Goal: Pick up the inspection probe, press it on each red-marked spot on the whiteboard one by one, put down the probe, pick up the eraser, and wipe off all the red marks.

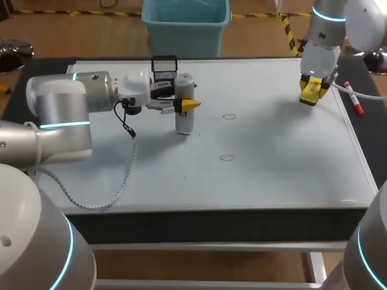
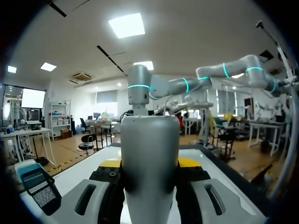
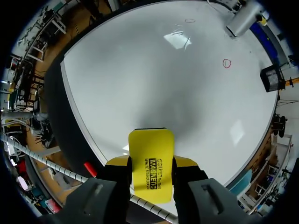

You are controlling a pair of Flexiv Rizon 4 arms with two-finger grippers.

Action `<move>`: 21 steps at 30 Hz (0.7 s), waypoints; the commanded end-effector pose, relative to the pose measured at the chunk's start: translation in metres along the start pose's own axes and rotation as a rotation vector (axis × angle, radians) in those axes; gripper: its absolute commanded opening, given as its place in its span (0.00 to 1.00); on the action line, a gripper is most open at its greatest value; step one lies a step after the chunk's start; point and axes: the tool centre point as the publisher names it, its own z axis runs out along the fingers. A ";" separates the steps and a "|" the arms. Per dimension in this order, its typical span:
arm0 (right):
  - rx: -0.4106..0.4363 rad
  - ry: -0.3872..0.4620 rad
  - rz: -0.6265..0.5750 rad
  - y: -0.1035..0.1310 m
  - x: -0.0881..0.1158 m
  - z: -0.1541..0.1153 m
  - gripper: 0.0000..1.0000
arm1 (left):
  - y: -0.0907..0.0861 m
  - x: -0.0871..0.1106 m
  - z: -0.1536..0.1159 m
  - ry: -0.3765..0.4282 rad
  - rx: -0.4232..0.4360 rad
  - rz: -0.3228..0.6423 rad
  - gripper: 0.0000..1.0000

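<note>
The inspection probe point(image 1: 184, 119), a grey cylinder, stands upright over the whiteboard point(image 1: 272, 157) with my left gripper point(image 1: 186, 106) shut on it from the side. In the left wrist view the probe point(image 2: 149, 158) fills the gap between the fingers of that gripper point(image 2: 149, 163). Two small red marks point(image 1: 229, 116) point(image 1: 226, 158) lie to its right, untouched. My right gripper point(image 1: 313, 92) is shut on the yellow eraser point(image 1: 312, 89) above the board's far right part. From the right wrist, the eraser point(image 3: 150, 165) sits between the fingers, with both marks point(image 3: 226, 63) point(image 3: 189, 20) far ahead.
A black mesh holder point(image 1: 164, 66) stands on the board just behind the probe. A red marker point(image 1: 354, 99) lies by the board's right edge, next to the right gripper. A grey cable point(image 1: 103, 193) from the left arm trails across the board's front left.
</note>
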 end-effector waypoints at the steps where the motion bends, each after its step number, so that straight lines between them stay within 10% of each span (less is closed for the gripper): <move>1: 0.000 0.004 -0.002 -0.001 0.000 -0.001 0.00 | 0.005 -0.003 -0.001 0.002 0.008 0.001 0.00; 21: 0.000 0.004 -0.002 -0.001 0.000 -0.001 0.00 | 0.017 -0.011 -0.008 0.003 0.036 0.000 0.00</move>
